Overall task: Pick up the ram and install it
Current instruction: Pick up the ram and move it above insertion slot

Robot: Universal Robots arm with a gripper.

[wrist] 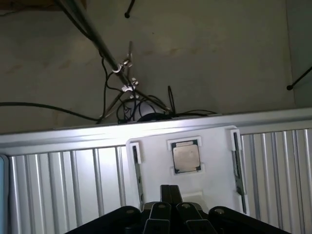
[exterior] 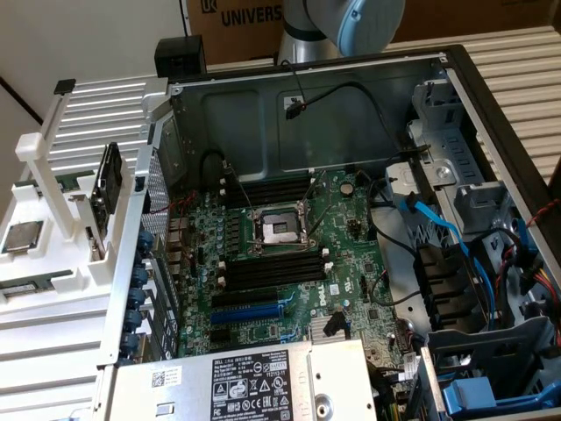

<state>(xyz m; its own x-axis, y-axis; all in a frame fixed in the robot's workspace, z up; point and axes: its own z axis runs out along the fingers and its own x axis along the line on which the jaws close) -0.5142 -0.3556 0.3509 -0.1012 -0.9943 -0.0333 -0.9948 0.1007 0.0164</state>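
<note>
while the ram [exterior: 107,189] stands in its holder [exterior: 61,263], a chip [exterior: 22,237] lies beside.

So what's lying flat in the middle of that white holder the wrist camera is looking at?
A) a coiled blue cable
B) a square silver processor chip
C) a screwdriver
B: a square silver processor chip sits flat in a small framed seat on the white holder.

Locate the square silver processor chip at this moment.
The processor chip lies flat on the white fixture at the exterior view's left edge, outside the open computer case and well clear of the processor socket.
</note>
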